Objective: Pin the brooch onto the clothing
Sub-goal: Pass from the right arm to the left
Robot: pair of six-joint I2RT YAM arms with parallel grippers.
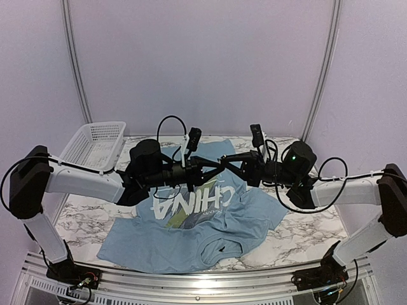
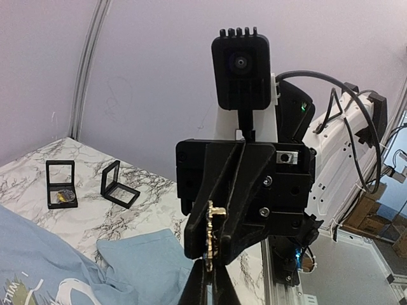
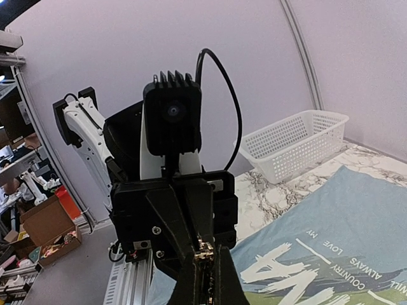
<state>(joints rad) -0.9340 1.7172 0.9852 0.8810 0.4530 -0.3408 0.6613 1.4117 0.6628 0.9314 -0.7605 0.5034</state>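
Both arms meet in mid-air above the clothing [image 1: 191, 235], a light blue T-shirt with white "CHINA" lettering spread on the table. The brooch [image 2: 214, 235], a small dull gold disc seen edge-on, is pinched between the two facing grippers. In the left wrist view, my left gripper [image 2: 210, 283] is shut on the brooch's lower edge, while my right gripper [image 2: 220, 244] clamps it from the far side. The right wrist view shows the brooch [image 3: 205, 249] between the fingers of my right gripper [image 3: 206, 279], which is shut on it. From above, the left gripper [image 1: 216, 167] and right gripper [image 1: 230, 164] touch tip to tip.
A white mesh basket [image 1: 94, 145] stands at the back left of the marble table [image 1: 305, 232]. Two small square black cases [image 2: 61, 184] [image 2: 119, 185] stand open on the marble beyond the shirt's edge. A metal rail runs along the near edge.
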